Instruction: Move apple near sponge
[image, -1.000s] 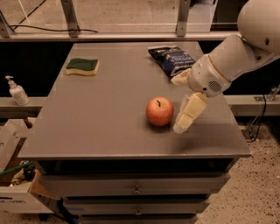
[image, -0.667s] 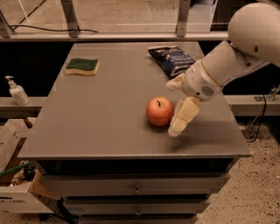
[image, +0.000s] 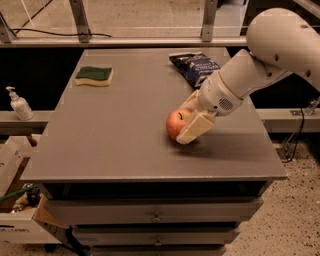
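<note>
Gripper (image: 184, 122) at centre-right of counter (image: 115, 150) has moved left since a second ago and straddles apple (image: 172, 125), whose right side is hidden, jaws' grip can't tell; sponge (image: 94, 76) well apart, upper left.

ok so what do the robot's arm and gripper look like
The arm is smooth white, built of thick rounded segments, with a patch of small holes near the wrist. The gripper, at the apple, is pale cream and blocky.
</note>
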